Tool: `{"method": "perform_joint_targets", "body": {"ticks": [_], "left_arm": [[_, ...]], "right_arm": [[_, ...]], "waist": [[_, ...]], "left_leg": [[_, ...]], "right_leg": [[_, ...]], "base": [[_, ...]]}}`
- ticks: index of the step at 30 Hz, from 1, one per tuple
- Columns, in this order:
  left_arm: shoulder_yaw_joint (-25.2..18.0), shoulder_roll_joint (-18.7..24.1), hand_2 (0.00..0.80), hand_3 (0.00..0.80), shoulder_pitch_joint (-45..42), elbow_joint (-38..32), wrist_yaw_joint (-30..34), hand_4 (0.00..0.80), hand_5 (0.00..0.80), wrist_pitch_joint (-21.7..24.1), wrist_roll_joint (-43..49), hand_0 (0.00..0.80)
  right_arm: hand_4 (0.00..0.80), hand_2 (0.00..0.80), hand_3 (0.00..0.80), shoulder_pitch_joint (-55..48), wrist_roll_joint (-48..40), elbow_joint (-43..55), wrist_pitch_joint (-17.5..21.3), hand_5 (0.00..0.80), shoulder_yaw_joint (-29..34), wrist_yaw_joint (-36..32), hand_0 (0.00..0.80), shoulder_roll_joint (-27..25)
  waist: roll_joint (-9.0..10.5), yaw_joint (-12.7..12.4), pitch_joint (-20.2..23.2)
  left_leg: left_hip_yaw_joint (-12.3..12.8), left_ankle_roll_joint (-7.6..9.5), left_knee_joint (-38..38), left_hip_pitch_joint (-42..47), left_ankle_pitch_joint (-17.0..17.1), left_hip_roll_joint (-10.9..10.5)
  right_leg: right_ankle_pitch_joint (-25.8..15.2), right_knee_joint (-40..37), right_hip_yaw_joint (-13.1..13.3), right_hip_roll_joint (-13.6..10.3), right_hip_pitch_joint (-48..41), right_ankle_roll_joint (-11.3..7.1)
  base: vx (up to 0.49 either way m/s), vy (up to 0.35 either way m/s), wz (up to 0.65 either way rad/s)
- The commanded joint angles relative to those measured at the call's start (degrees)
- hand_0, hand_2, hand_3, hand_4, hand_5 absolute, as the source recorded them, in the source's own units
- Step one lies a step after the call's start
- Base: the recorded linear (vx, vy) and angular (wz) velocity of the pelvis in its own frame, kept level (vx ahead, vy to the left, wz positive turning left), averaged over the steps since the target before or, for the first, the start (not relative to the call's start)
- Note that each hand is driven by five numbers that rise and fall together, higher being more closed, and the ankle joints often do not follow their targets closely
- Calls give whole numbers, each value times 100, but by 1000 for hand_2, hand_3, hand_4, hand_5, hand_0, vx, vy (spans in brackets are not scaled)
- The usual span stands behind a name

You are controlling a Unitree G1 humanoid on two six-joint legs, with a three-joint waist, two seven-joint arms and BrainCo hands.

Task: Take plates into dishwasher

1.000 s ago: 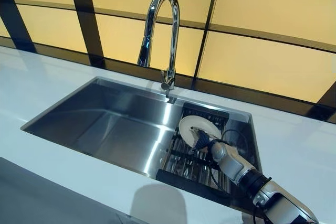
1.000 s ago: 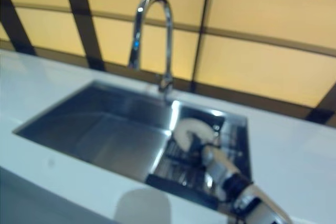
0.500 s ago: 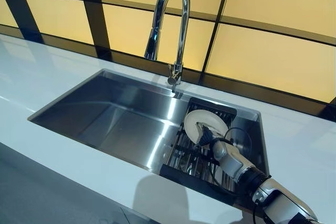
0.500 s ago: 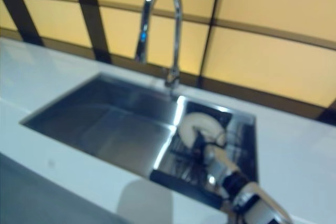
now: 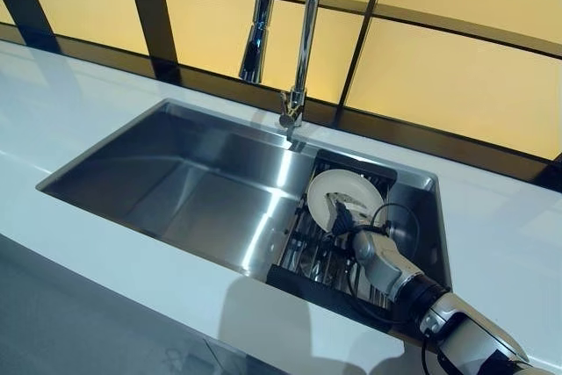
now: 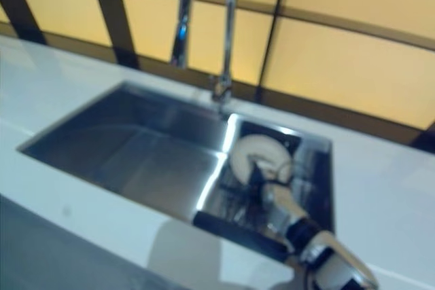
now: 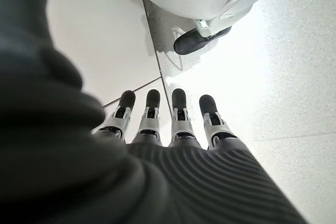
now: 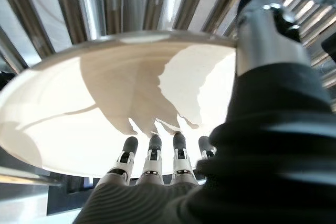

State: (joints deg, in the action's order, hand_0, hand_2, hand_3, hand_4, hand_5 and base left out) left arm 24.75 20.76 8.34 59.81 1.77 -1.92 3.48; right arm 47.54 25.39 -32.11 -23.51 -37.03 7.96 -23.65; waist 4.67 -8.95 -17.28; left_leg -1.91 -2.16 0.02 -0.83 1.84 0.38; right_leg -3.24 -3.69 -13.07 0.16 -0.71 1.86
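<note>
A white plate (image 5: 341,187) lies face up, slightly tilted, in a black dish rack (image 5: 309,263) at the right end of the steel sink (image 5: 176,191). My right hand (image 5: 341,217) reaches down into the rack and lies against the plate's face. In the right wrist view its fingers (image 8: 152,163) are straight on the plate (image 8: 105,93) and its thumb (image 8: 262,40) reaches to the rim. My left hand (image 7: 173,124) shows only in the left wrist view, with its fingers straight, empty, above the floor.
A tall curved chrome tap (image 5: 299,41) rises behind the sink. A white worktop (image 5: 70,243) surrounds the sink, and yellow panels with dark strips form the back wall. The left part of the sink basin holds nothing.
The camera has shifted, so the whole scene sits differently. My right hand stays against the plate in the rack.
</note>
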Motion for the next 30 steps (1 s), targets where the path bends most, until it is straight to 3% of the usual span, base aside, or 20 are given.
{"method": "perform_joint_targets", "body": {"ticks": [1, 9, 11, 13, 17, 19, 22, 23, 24, 30], "left_arm": [[251, -2, 0, 0, 250, 27, 61, 0, 0, 47, -81, 0], [217, 26, 0, 0, 237, 3, 69, 0, 0, 28, -18, 0], [205, 26, 0, 0, 220, 4, 67, 0, 0, 39, -1, 0], [198, 32, 0, 0, 210, -7, 74, 0, 0, 31, 7, 0], [187, 46, 0, 0, 184, -4, 91, 0, 0, 55, 16, 0], [176, 42, 0, 0, 168, -9, 92, 0, 0, 56, 26, 0], [153, 49, 0, 0, 146, -25, 113, 0, 0, 57, 41, 0], [152, 39, 0, 0, 136, -18, 107, 0, 0, 70, 43, 0], [156, 34, 0, 0, 126, -17, 101, 0, 0, 74, 42, 0], [144, 13, 0, 0, 98, -20, 104, 0, 0, 65, 40, 0]], "right_arm": [[0, 0, 0, 785, 519, -258, 40, 0, -312, 296, 0, -498], [0, 0, 0, 776, 946, -240, 165, 0, -409, 358, 0, -640], [85, 85, 85, 756, 918, -227, 143, 85, -397, 421, 85, -657], [307, 307, 307, 729, 921, -219, 164, 307, -376, 455, 307, -690], [515, 515, 515, 669, 983, -165, 215, 515, -345, 529, 515, -757], [527, 527, 527, 623, 1040, -126, 233, 527, -335, 526, 527, -793], [621, 621, 621, 566, 1091, -78, 230, 621, -323, 512, 621, -826], [753, 753, 753, 542, 1092, -71, 246, 753, -319, 538, 753, -827], [800, 800, 800, 526, 1105, -75, 281, 800, -315, 557, 800, -846], [800, 800, 800, 433, 1177, -40, 328, 800, -271, 579, 800, -897]], "waist": [[37, -182, 20], [92, -205, 35], [95, -209, 45], [98, -205, 61], [84, -191, 85], [76, -182, 96], [62, -171, 111], [54, -165, 122], [46, -158, 133], [-2, -121, 190]], "left_leg": [[-83, 263, 211, -297, -198, -204], [-100, 270, 165, -276, -201, -190], [-101, 272, 158, -271, -204, -190], [-101, 274, 155, -272, -204, -194], [-108, 282, 137, -260, -205, -209], [-106, 289, 131, -251, -208, -214], [-103, 300, 122, -230, -214, -225], [-102, 305, 113, -218, -214, -233], [-97, 311, 104, -204, -216, -236], [-86, 337, 61, -150, -220, -267]], "right_leg": [[447, 673, -17, -113, 52, -283], [436, 645, -29, -94, 39, -299], [436, 639, -30, -95, 32, -301], [437, 636, -27, -98, 32, -304], [438, 638, -23, -109, 33, -320], [437, 642, -22, -118, 33, -326], [435, 644, -10, -130, 23, -339], [435, 642, 0, -133, 18, -343], [434, 645, -1, -141, 15, -347], [428, 654, 27, -182, 1, -386]], "base": [[0, 0, 0], [0, 0, 0], [0, 0, 0], [0, 0, 0], [0, 0, 0], [0, 0, 0], [0, 0, 0], [15, 34, 2], [19, 41, 1], [9, 30, 1]]}}
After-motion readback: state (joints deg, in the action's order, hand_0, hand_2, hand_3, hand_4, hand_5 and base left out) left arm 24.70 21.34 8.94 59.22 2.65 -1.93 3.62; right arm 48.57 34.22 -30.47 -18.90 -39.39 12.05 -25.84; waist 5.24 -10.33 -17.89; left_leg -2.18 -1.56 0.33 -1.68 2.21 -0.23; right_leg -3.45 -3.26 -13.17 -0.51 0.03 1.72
